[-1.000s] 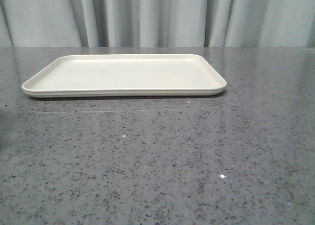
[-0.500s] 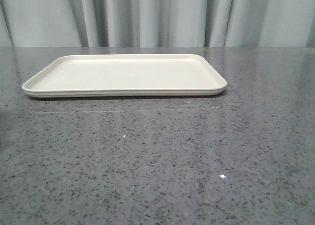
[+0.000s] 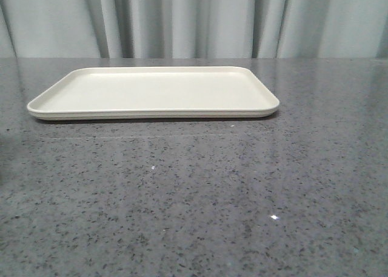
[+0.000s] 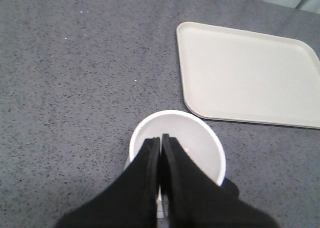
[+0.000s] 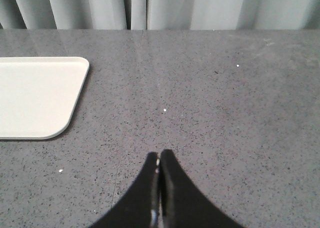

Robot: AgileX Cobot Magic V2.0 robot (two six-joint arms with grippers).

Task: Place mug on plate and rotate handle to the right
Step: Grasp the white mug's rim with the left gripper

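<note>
The cream plate point(image 3: 151, 92) lies empty at the back of the grey table. The mug and both grippers are out of the front view. In the left wrist view the white mug point(image 4: 192, 133) stands upright on the table a short way from a corner of the plate point(image 4: 250, 73). Its smiley face is hidden. A bit of the black handle point(image 4: 230, 186) shows at its side, beside my fingers. My left gripper point(image 4: 161, 137) is shut and hangs over the mug's open mouth with nothing between the fingers. My right gripper point(image 5: 160, 153) is shut and empty over bare table, beside the plate's corner point(image 5: 35, 96).
The speckled grey tabletop point(image 3: 194, 198) stretches in front of the plate. Grey curtains point(image 3: 194, 19) hang behind the table's back edge.
</note>
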